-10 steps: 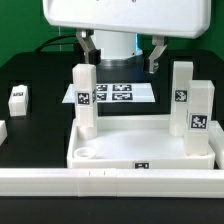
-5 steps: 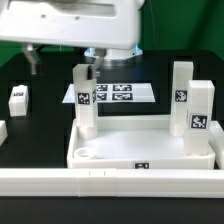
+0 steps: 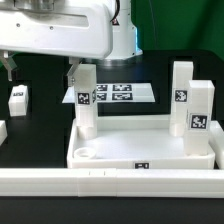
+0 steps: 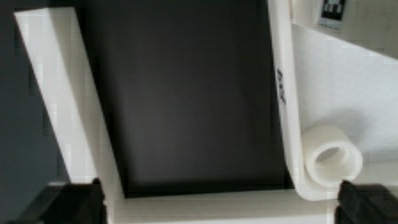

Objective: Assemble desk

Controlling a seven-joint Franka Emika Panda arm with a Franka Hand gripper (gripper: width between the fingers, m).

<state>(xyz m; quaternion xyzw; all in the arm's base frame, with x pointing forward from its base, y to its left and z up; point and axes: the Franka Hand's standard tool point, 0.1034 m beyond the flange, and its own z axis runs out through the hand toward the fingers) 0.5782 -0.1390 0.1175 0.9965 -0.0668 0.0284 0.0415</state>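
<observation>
The robot's two-finger gripper (image 3: 40, 72) has slid over to the exterior view's left, fingers wide apart & holding nothing. It's now nearer the loose white post leg w/ a black tag (image 3: 18, 99). The white tray-like desk top (image 3: 140, 140) has 3 legs standing up. Looks like the last leg is next.

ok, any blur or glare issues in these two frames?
Exterior view: the arm up top is soft and washed out; desk top, legs and their tags read sharp. Wrist view: soft throughout, desk rim blown near-white, tag at the frame edge cropped.
</observation>
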